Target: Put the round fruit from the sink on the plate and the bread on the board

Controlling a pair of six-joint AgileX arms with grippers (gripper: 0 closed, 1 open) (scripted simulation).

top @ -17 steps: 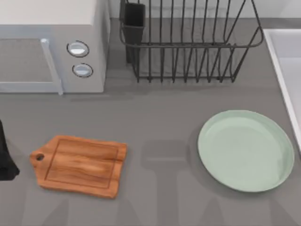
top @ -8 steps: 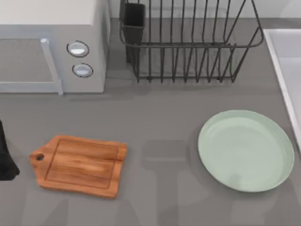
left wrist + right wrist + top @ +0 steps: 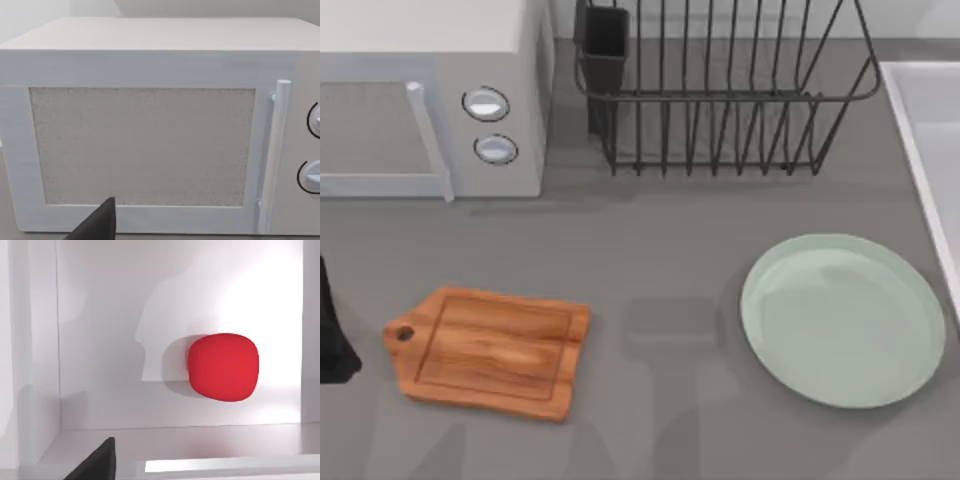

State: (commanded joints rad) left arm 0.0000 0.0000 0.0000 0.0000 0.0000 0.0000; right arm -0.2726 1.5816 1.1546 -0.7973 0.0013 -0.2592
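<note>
The round fruit (image 3: pixel 223 367) is seen lying on the pale floor of the sink (image 3: pixel 100 315), below the right hand (image 3: pixel 95 462) — whether that hand is open or closed cannot be told. The plate (image 3: pixel 843 320) sits bare at the desk's right, the board (image 3: pixel 490 350) at its left. The left hand (image 3: pixel 97 225) is parked facing the microwave (image 3: pixel 150 140) — grip state likewise cannot be told
</note>
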